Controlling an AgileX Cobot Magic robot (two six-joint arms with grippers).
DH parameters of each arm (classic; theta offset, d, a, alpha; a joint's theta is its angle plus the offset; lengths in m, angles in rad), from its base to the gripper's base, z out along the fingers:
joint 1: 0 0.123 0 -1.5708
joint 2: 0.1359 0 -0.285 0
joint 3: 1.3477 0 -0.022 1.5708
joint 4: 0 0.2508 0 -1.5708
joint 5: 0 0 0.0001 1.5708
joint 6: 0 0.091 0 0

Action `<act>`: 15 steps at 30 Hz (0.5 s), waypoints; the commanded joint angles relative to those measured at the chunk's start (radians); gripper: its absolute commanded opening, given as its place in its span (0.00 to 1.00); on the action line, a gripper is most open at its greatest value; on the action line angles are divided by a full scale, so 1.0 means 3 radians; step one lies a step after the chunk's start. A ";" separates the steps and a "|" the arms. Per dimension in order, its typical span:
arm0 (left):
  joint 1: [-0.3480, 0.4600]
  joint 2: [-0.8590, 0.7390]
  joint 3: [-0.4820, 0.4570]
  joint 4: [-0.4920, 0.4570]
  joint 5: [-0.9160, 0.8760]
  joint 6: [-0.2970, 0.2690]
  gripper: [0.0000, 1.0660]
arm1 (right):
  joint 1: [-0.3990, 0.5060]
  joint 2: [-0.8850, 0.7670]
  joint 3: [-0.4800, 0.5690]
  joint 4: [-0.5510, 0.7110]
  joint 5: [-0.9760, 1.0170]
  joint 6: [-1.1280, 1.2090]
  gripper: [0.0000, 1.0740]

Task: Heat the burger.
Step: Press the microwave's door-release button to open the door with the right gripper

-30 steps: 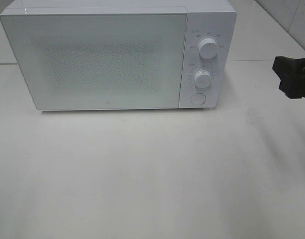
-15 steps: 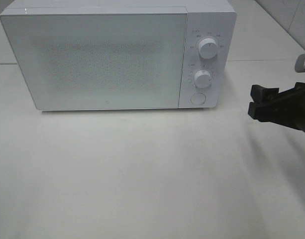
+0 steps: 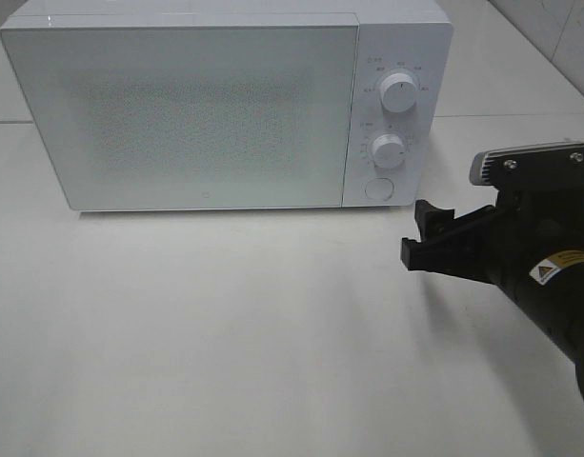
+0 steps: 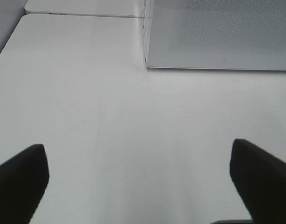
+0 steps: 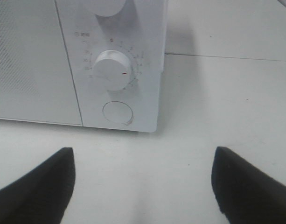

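Two claws to log. Left one first? [A]

Left claw (image 4: 140, 186): released, fingers (image 4: 19, 184) spread wide, only tabletop (image 4: 110, 116) showing between them, nothing held. It sits off the front left corner of the microwave (image 3: 225, 105), well apart from it. Only its own wrist camera catches it. [B]

The microwave itself? [A]

White box, standing on the tabletop. Door (image 3: 177, 114) shut, its panel speckled and clouded; can't see inside. Right of the door is the control panel (image 3: 412, 119): upper dial (image 3: 398, 92), lower dial (image 3: 389, 150) beneath it, round button (image 3: 377, 188) lowest. [B]

Burger? [A]

Not in view from any camera. Can't tell where it is. [B]

Right claw? [A]

Right claw (image 3: 417, 233): released as well, fingers apart, empty. It is in front of the microwave and right of the control panel, tips pointing toward the panel, near it but not touching. Its wrist camera faces the lower dial and the round button. The black arm (image 3: 558, 305) behind it carries a yellow warning sticker (image 3: 549, 271). [B]
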 commanded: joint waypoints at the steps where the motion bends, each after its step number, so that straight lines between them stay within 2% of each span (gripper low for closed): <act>1: 0.0010 -0.0050 0.0013 -0.0023 -0.0040 0.0003 0.92 | 0.0107 0.0077 -0.0110 0.0110 -0.0057 -0.0077 0.71; 10: 0.0010 -0.0047 0.0013 -0.0020 -0.0040 0.0003 0.92 | 0.0143 0.0123 -0.0227 0.0140 -0.0010 -0.0050 0.65; 12: 0.0010 -0.0043 0.0013 -0.0020 -0.0040 0.0003 0.92 | 0.0143 0.0123 -0.0240 0.0140 -0.0027 0.0177 0.59; 13: 0.0010 -0.0043 0.0013 -0.0020 -0.0040 0.0003 0.92 | 0.0143 0.0123 -0.0240 0.0140 -0.0027 0.0177 0.59; 15: 0.0010 -0.0037 0.0013 -0.0020 -0.0040 0.0003 0.92 | 0.0143 0.0123 -0.0240 0.0140 -0.0080 0.0650 0.48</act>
